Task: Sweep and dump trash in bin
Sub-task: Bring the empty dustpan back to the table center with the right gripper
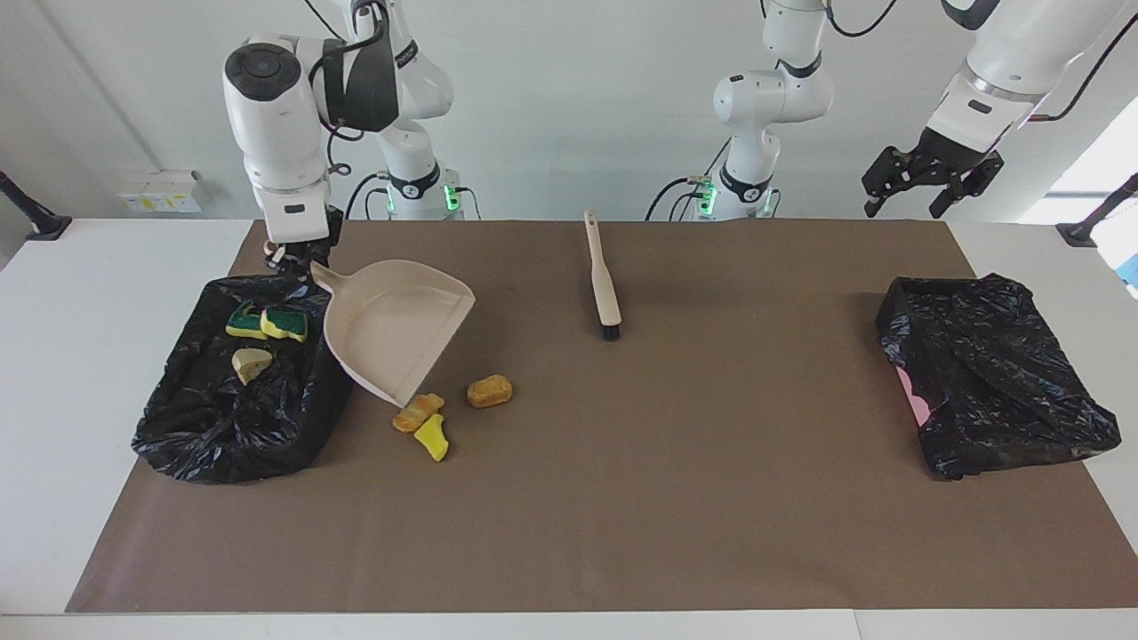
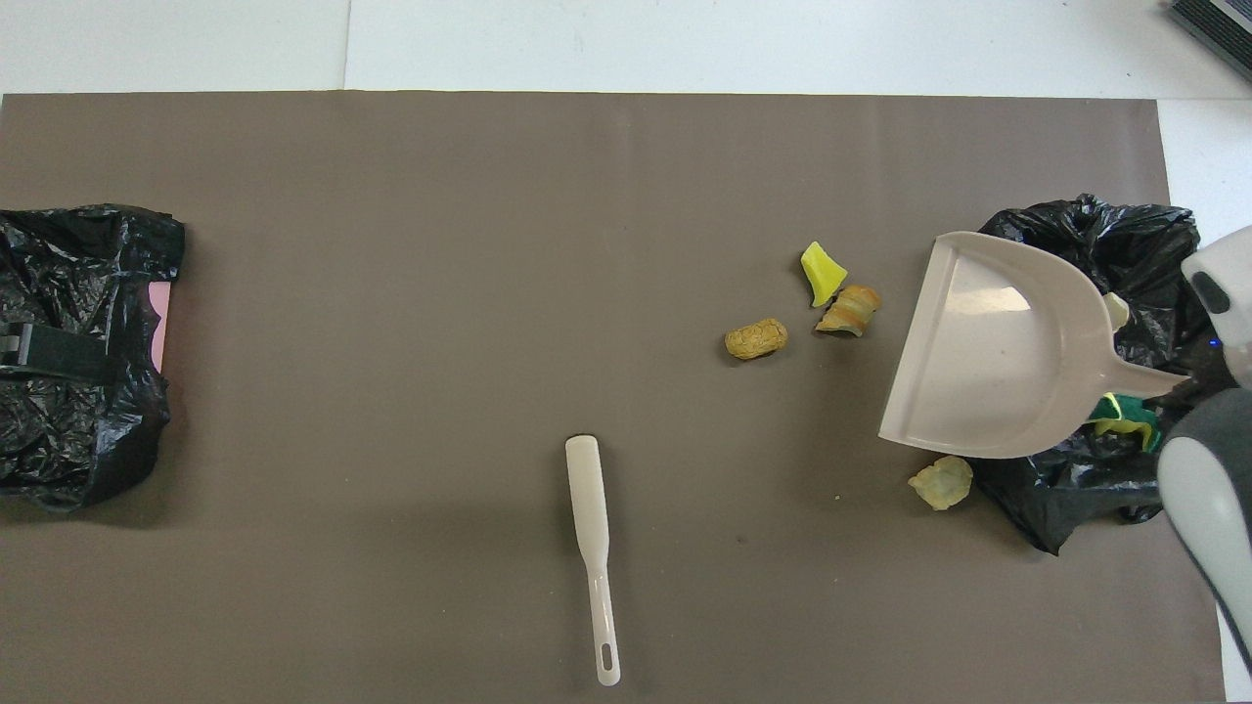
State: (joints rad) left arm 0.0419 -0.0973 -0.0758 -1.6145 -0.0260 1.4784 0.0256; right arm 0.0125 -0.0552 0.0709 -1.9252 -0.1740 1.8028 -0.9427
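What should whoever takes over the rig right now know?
Right gripper: shut on the beige plastic dustpan, empty, over the mat beside the black-bagged bin.
Left gripper: open, waiting above the other black bag.
Done: three sponge chunks in the bin.
Left: four chunks on the mat; beige brush lies untouched.
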